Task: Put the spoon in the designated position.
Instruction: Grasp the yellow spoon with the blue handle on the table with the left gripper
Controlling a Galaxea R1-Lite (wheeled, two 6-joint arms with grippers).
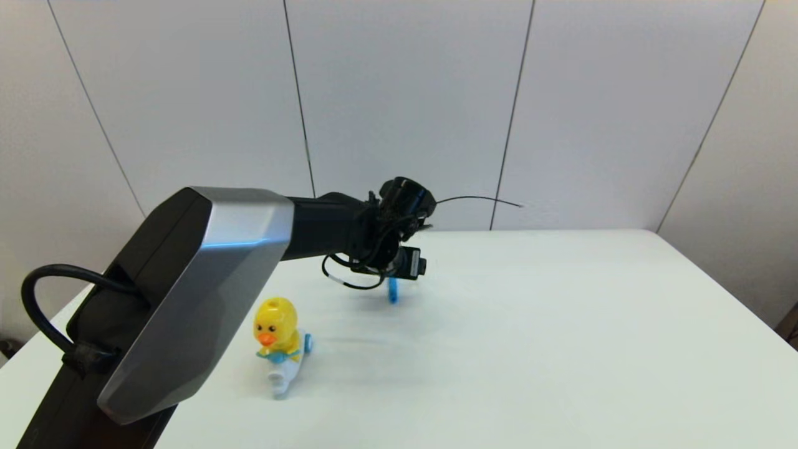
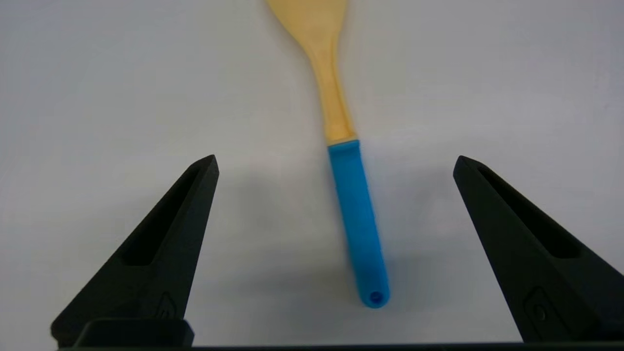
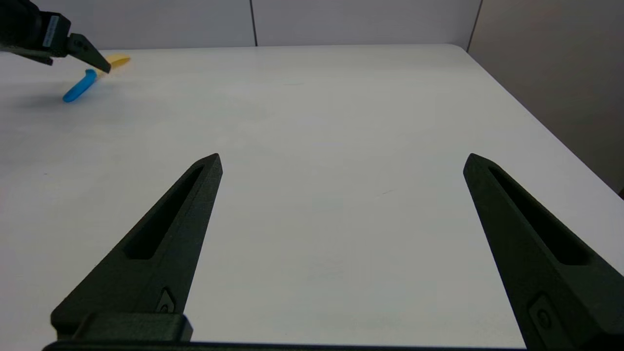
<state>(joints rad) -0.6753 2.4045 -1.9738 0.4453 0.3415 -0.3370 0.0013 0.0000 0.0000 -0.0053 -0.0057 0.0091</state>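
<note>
The spoon (image 2: 358, 224) lies flat on the white table, its blue handle toward my left wrist camera and its pale yellow bowl (image 2: 312, 19) pointing away. My left gripper (image 2: 335, 161) hovers over it, open, one finger on each side of the handle and touching nothing. In the head view only the blue handle (image 1: 393, 290) shows below the left wrist (image 1: 408, 262), past mid-table. The right wrist view has the spoon (image 3: 80, 87) far off under a left finger (image 3: 90, 51). My right gripper (image 3: 343, 156) is open and empty. No mark shows the designated position.
A yellow duck toy (image 1: 277, 333) with an orange beak sits on its white-blue base, nearer to me than the spoon and to its left. The left arm's big link (image 1: 187, 293) covers the table's near left. The white table (image 1: 561, 343) stretches to the right.
</note>
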